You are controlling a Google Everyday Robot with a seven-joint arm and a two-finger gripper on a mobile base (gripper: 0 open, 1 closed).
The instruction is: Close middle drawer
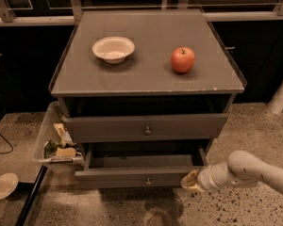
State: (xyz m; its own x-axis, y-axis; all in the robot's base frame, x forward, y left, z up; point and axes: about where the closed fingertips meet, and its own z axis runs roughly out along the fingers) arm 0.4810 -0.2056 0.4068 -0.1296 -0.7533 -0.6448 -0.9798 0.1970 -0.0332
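The middle drawer (pixel 132 176) stands well open in the lower centre of the frame. Its front is pulled clear of the desk (pixel 151 76) and its dark, seemingly empty box shows behind it. The small knob (pixel 147 181) sits at the middle of the front. The hand (pixel 191 181) is at the lower right, at the right end of that front and touching or very nearly touching it, on an arm (pixel 247 169) that comes in from the right edge. The hand is closed, and it does not appear to grip the knob. The upper drawer (pixel 184 125), just above, is also out a little, with a dark gap between it and the desk top. On the desk a white bowl (pixel 113 48) sits at the upper left and a red apple (pixel 182 60) to its right, well apart from each other. A bin (pixel 43 142) of scraps stands beside the desk at the left. By my reading, the approach is done and the closing itself is not. Most of the push is left: the front must travel back until it is flush. Pressing at one end may skew the drawer.
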